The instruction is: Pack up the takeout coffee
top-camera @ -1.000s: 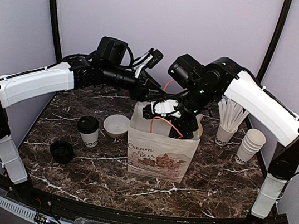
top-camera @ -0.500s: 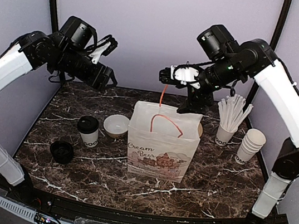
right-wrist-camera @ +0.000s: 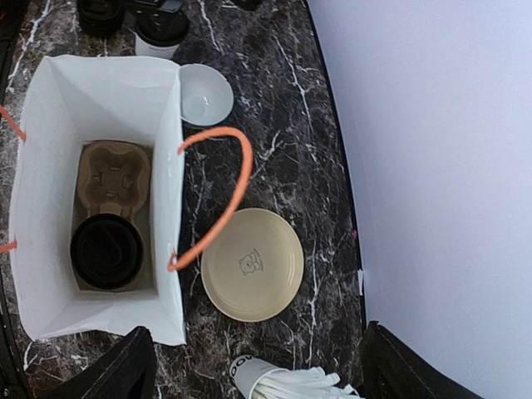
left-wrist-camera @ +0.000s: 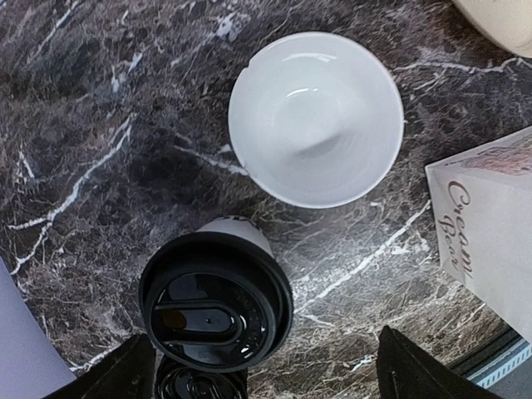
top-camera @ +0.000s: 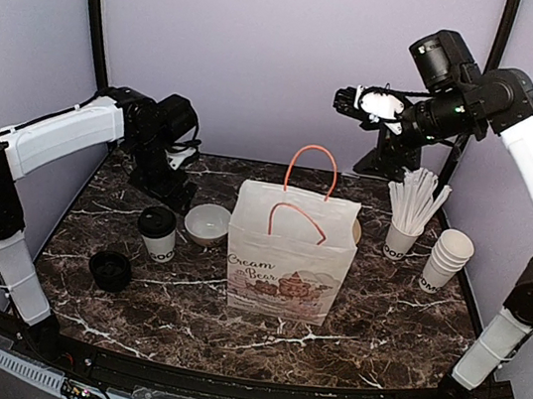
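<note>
- Hovering over the lidded cup (left-wrist-camera: 214,303) beside the bag (top-camera: 287,263), left gripper (left-wrist-camera: 266,357) was spread wide (right gripper (top-camera: 361,101) too, empty).
- Other cup (right-wrist-camera: 106,249) sat in the bag's carrier (right-wrist-camera: 112,179).
- I'd have centred first, then pinched below the lid.

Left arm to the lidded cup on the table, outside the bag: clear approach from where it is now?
Probably yes. The left gripper hangs open almost straight above the lidded cup, with nothing between them. The white bowl and the paper bag stand apart from the cup.
</note>
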